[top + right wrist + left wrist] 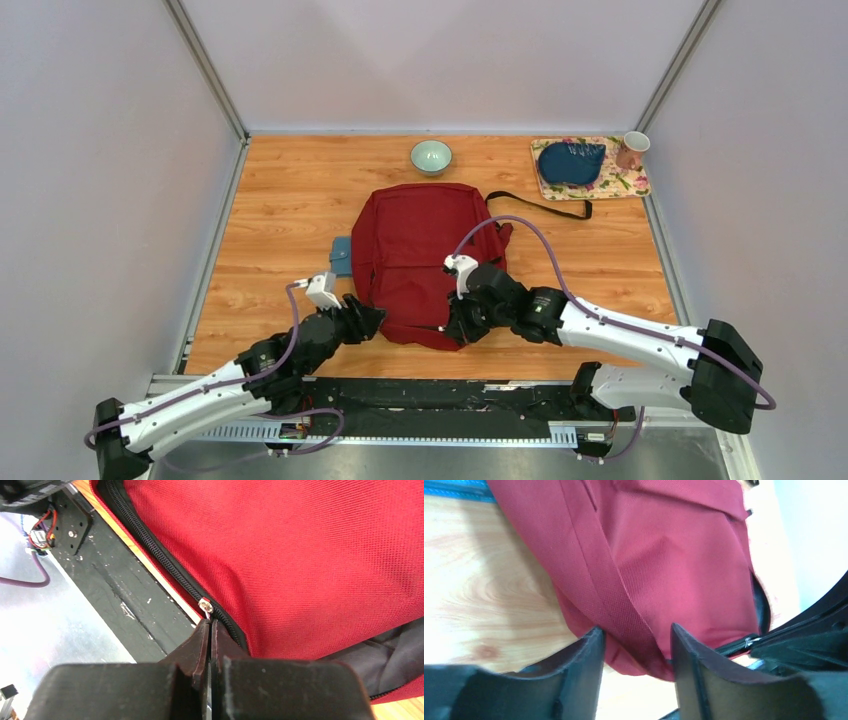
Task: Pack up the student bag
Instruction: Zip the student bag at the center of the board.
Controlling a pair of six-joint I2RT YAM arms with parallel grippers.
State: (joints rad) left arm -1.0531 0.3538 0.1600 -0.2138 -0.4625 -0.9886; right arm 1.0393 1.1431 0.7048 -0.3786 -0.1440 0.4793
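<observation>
**A:** Nearest the arms, what is at the bag's edge?

**B:** The left gripper (372, 322) is at the 7 o'clock corner of the bag (415, 250). The right gripper (209, 625) is at the bag's 6 o'clock edge, above the black rail (125, 595) that borders the table (280, 200).

**A:** How do the jaws stand?

**B:** On the left, the fingers (584, 665) are apart with a fold of the red corner between them. Cloth meets both inner faces, but I cannot tell whether they pinch it. On the right, the jaws are closed tip to tip on the zip pull (205, 605), which sits on the black zip (150, 545) along the bag's near edge.

**A:** Where is the bag itself?

**B:** It is dark red and lies flat at the middle of the table, its length running from 6 to 12 o'clock. At 3 o'clock of the right fingertips the zip is parted and grey lining (370, 665) shows. A black strap (540, 203) trails from the bag's 2 o'clock corner toward 3 o'clock.

**A:** What lies around it?

**B:** A blue item (341, 255) touches the bag's edge at 9 o'clock. I cannot tell whether part of it lies under the cloth. A pale green bowl (431, 157) stands upright at 12 o'clock, apart from the bag and near the far edge.

**A:** And farthest off?

**B:** A floral mat (615, 185) lies in the far corner at 2 o'clock, well apart from the bag. It carries a blue pouch (571, 162), and a mug (631, 150) stands upright at its 2 o'clock corner.
</observation>
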